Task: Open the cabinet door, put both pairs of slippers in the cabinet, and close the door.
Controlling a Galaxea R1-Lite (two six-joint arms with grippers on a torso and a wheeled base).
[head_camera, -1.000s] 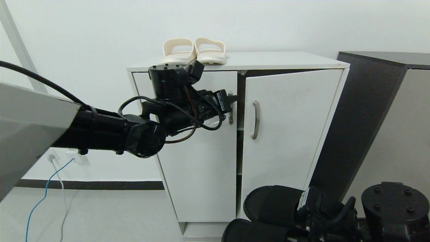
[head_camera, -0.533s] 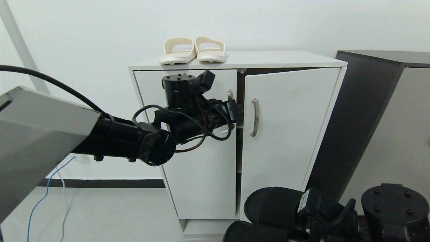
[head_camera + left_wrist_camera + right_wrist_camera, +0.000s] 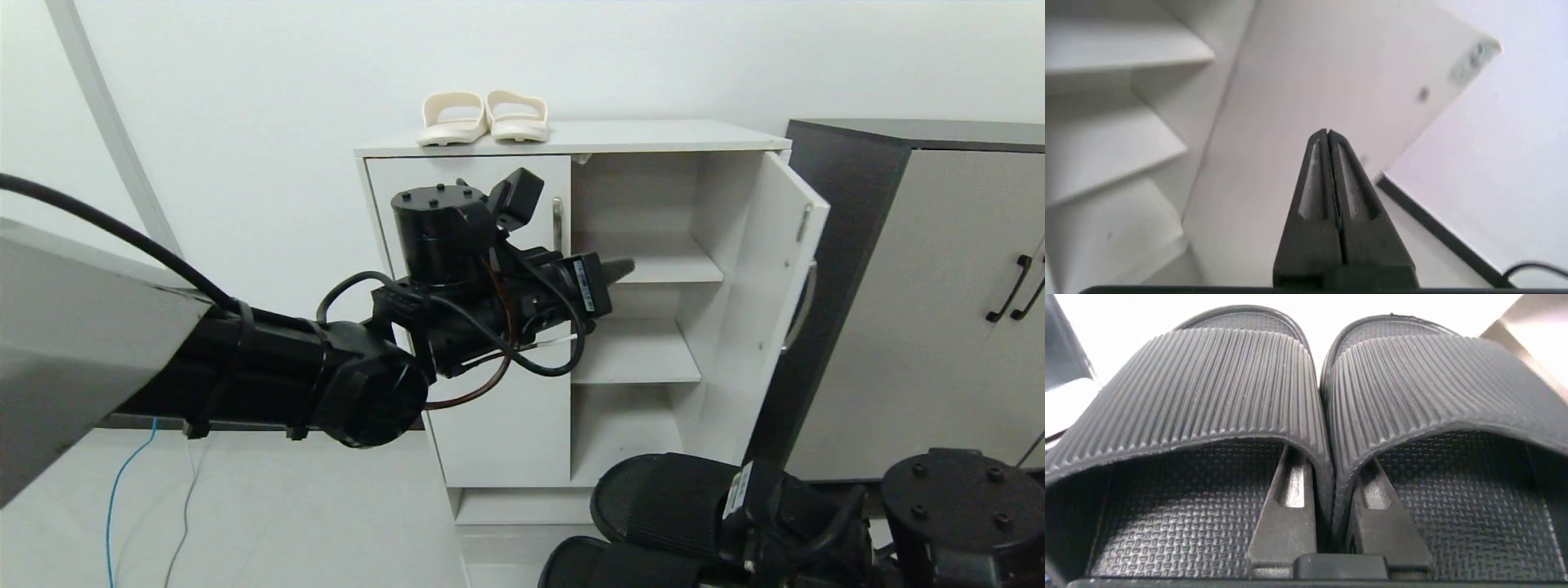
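Head view: the cabinet [image 3: 653, 135] has its right door [image 3: 751, 327] swung wide and its left door [image 3: 490, 441] shut; the shelves [image 3: 637, 355] are exposed.
Left pincer [image 3: 627, 266]: at the cabinet's opening, level with the upper shelf; its fingers are pressed together on nothing, as the left wrist view confirms [image 3: 1328, 184].
Right pincer [image 3: 1327, 510]: low, in front of the cabinet's foot; clamped on the black slippers [image 3: 1315, 384], one finger inside each, pinching their touching inner walls.
Black slippers [image 3: 653, 502]: side by side, outside the cabinet, below its opening.
Beige slippers [image 3: 483, 118]: side by side on top of the cabinet, above the left door; nothing touches them.
Done: door open; black pair in hand.
Left: set the black pair on a shelf; fetch the beige pair down and put it in; close the door.
Progress: by my judgement about a third, since neither pair is inside yet.
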